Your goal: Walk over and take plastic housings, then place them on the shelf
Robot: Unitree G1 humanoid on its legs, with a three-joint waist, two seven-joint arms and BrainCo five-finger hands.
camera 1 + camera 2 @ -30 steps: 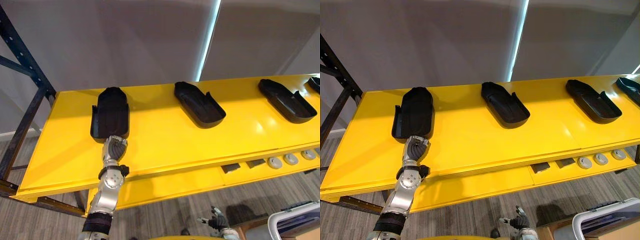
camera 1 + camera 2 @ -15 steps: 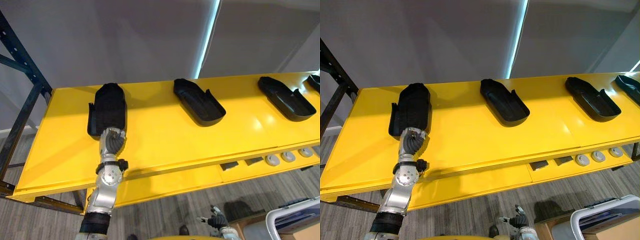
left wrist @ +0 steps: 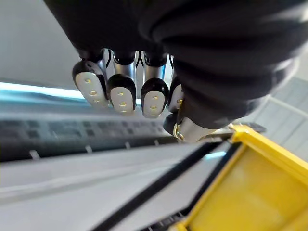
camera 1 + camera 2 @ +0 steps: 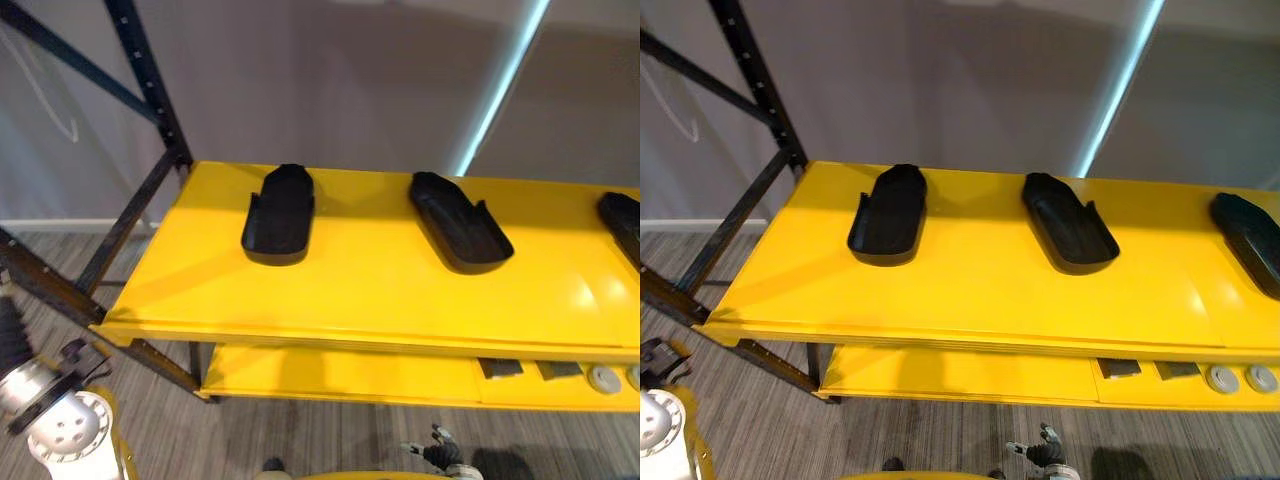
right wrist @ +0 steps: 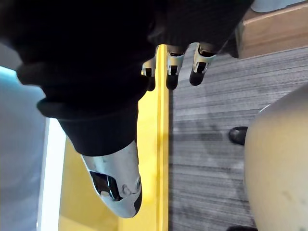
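While the housing (image 4: 278, 215) lies flat near the back left corner of the shelf (image 4: 370, 285), the left hand (image 3: 122, 94) hangs well off its front edge, fingers closed and empty; half a second ago they touched that housing. The right hand (image 5: 199, 65) hangs loosely open.

The shelf (image 4: 380, 290) carries at least four plastic housings in a row, well apart. The left housing (image 4: 279, 213) lies toward the left end, the second housing (image 4: 460, 222) to its right, and the others farther right. A lower board (image 4: 960, 372) sits beneath the top one, with small parts (image 4: 1222, 378) at its right end. An upright post (image 4: 150, 85) rises behind the shelf's far left corner. The right hand (image 4: 1042, 450) hangs near, over the floor (image 4: 940, 440).
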